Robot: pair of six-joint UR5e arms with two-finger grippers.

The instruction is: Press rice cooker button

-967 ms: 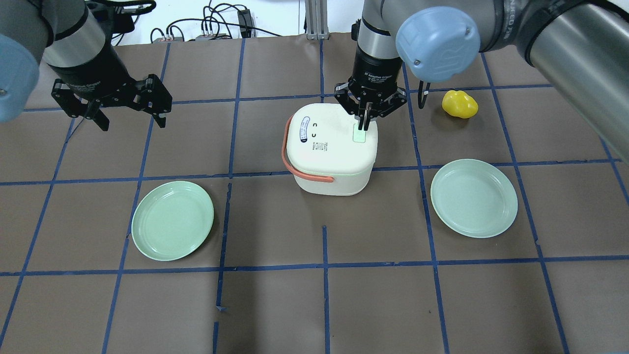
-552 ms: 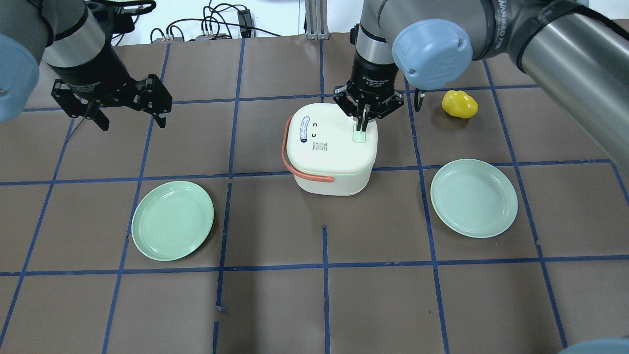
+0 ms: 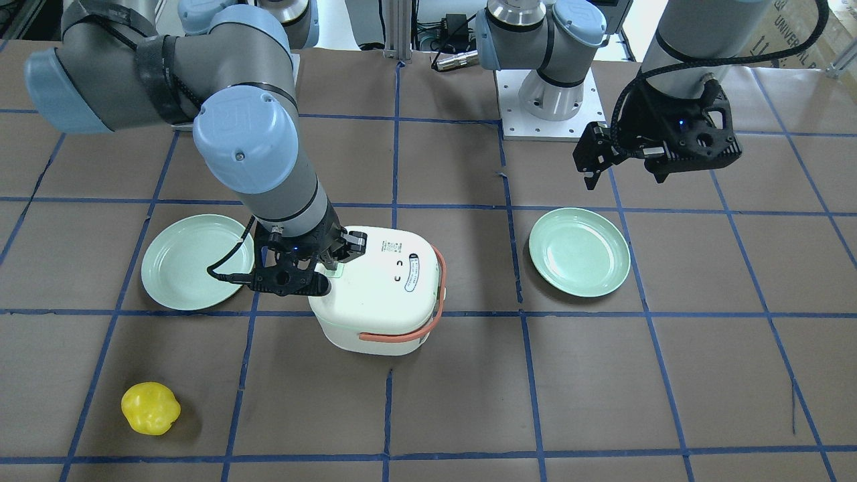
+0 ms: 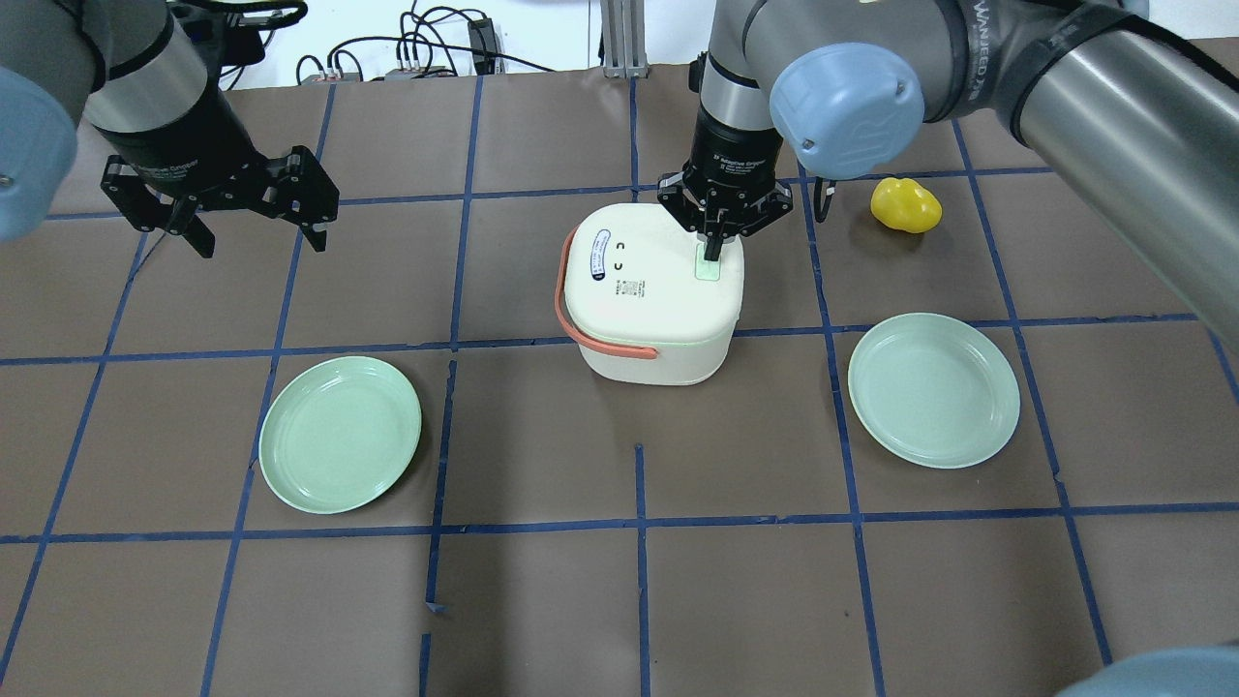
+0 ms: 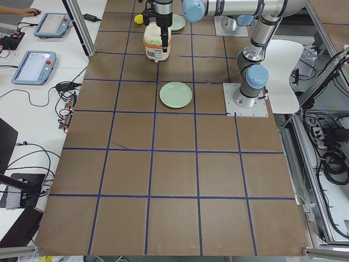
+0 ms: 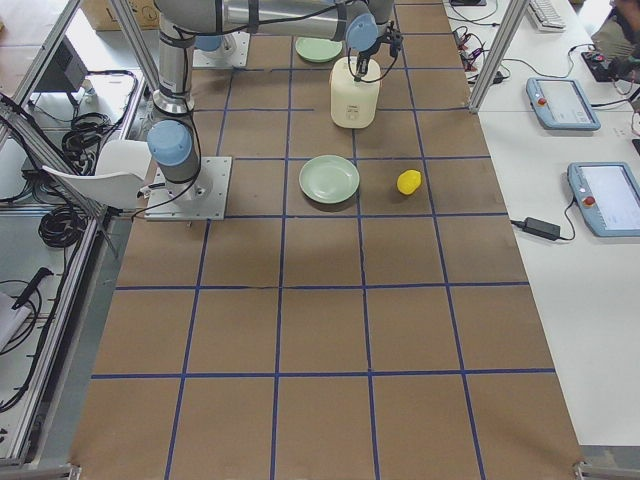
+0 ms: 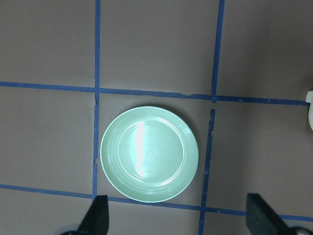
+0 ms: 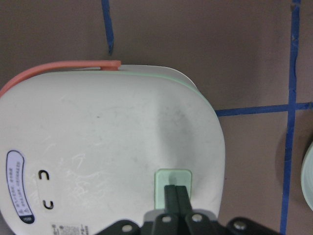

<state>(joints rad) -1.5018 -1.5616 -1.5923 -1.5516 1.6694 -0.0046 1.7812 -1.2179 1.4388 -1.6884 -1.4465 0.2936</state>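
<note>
A white rice cooker (image 4: 649, 290) sits in the middle of the desk (image 4: 542, 600). The right gripper (image 4: 713, 256) points straight down. Its fingers (image 8: 170, 199) are pinched together into one blunt tip on the pale green button (image 4: 709, 270) near the lid's edge, apparently to press it. The left gripper (image 4: 263, 240) hangs well aside, fingers spread wide and empty.

In the right wrist view the rice cooker (image 8: 107, 147) ran off the left and bottom edges, and the plate (image 8: 309, 176) beside it showed only as a sliver. The right gripper (image 8: 176, 190) covered part of the cooker's button (image 8: 164, 178). In the side views that button was too small to make out.
</note>
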